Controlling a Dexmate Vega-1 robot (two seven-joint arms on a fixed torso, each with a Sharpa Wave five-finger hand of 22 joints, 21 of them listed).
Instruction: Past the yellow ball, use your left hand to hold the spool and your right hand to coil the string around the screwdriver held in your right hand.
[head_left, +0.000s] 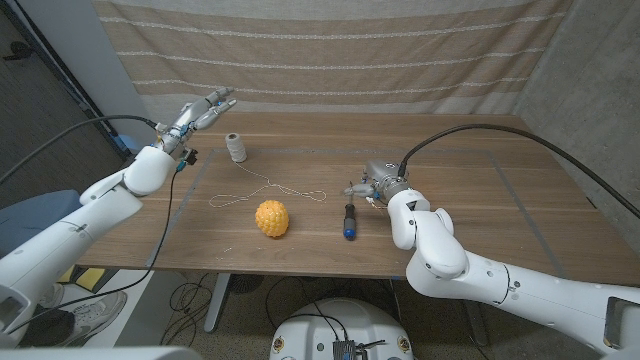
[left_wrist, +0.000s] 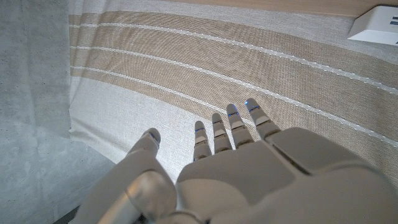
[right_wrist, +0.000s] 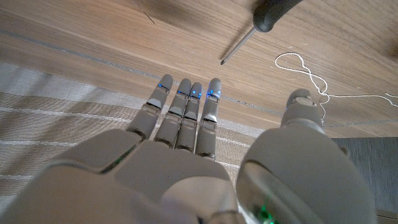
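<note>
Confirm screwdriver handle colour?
Black with a blue end on the screwdriver handle, clearest in the head view.

Wooden counter (head_left: 480, 225), bearing a yellow ball (head_left: 271, 218), a screwdriver (head_left: 349, 222), a spool (head_left: 235, 147) and loose string (head_left: 268, 188) trailing from it.

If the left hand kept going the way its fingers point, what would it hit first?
Probably the striped curtain: the left hand points open-fingered past the table's far edge, left of the spool. Depth is unclear.
</note>
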